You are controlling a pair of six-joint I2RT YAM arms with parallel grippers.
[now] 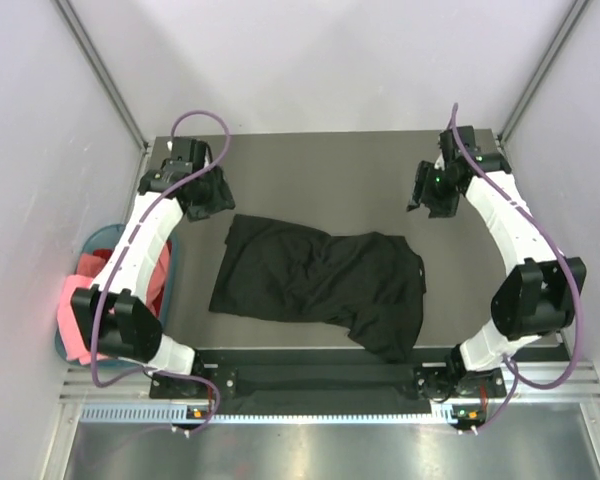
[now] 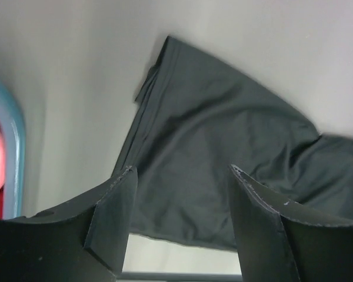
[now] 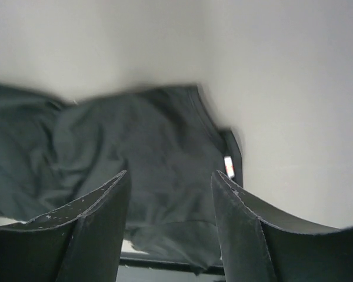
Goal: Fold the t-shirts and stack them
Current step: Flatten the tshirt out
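Table (image 1: 380, 170) fills the middle of the top view, dark and gray. A black t-shirt (image 1: 320, 280) lies on it, rumpled and spread out, in the lower middle of the frame. A round teal basket (image 1: 92, 240) sits at the left edge, beside the table, with a pink t-shirt (image 1: 72, 315) and a red t-shirt (image 1: 161, 268) inside. The left gripper (image 1: 208, 195) is just up and left of the black shirt's top corner, jaws apart, holding nothing. The right gripper (image 1: 430, 190) is at the upper right, jaws apart and empty too.

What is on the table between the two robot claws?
The black t-shirt. The top view shows it spread out between the left gripper and right gripper.
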